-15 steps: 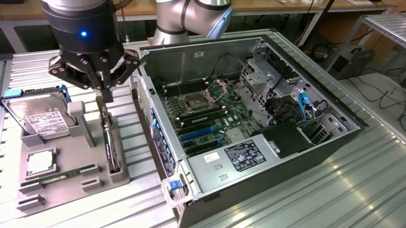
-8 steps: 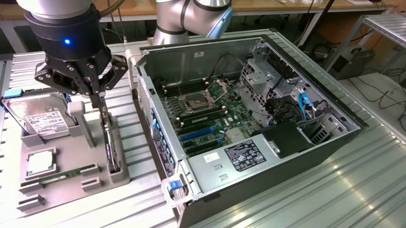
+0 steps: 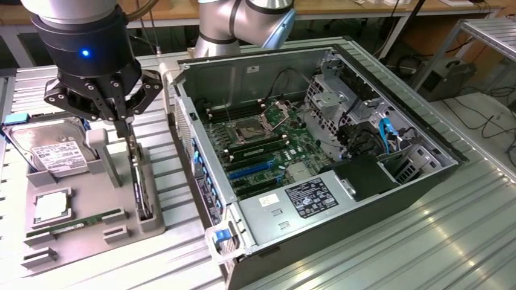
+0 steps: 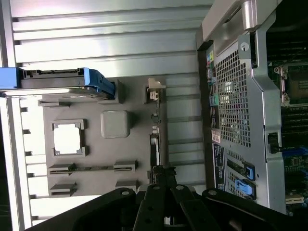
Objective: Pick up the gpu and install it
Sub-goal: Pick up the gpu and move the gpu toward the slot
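The hand hangs over the grey parts tray on the bench, at the exterior view's left of the open computer case. Its fingers are clenched together on the upper edge of the graphics card. The card stands on edge in a long slot of the tray, just beside the hard drive, with its lower edge seated in the slot. The step in hand appears to be the pick-up, and the install has not begun: the blue card slots on the board inside the case are vacant. To do this step well, the grip should probably sit square across the thin edge, with neither finger pressing on the fan side. The lift should run straight up along the slot walls. Any tilt would likely bind the card in the holder or drag the tray off the bench. The grip also looks to sit toward one end of the card, so the far end may sag or swing once it leaves the slot.
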Available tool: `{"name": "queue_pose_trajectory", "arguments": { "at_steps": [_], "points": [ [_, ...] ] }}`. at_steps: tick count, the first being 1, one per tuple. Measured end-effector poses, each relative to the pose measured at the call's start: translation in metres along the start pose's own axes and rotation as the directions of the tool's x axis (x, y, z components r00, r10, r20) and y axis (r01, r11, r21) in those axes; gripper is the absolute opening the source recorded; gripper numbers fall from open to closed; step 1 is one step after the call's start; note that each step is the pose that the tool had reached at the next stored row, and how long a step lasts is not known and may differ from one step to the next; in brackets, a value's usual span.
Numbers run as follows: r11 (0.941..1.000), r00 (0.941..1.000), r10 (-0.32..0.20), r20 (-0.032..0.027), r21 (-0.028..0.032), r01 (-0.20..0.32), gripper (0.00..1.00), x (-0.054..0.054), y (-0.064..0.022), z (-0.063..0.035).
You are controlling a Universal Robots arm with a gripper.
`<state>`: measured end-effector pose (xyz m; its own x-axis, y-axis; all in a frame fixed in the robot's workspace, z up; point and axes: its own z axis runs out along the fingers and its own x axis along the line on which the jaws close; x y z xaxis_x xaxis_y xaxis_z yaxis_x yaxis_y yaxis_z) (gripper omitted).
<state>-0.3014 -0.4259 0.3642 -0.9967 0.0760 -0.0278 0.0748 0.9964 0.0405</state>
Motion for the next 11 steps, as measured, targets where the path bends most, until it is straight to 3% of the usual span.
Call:
{"name": "queue_pose_trajectory", "arguments": {
  "at_steps": [1, 5, 11],
  "points": [
    [1.0, 1.0, 0.0, 0.0, 0.0, 0.0, 0.11, 0.0, 0.0, 0.0],
    [1.0, 1.0, 0.0, -0.0001, 0.0, 0.0, 0.36, 0.0, 0.0, 0.0],
    [1.0, 1.0, 0.001, 0.0008, 0.0, -0.001, 0.36, 0.002, -0.0006, 0.0123]
  ]
}}
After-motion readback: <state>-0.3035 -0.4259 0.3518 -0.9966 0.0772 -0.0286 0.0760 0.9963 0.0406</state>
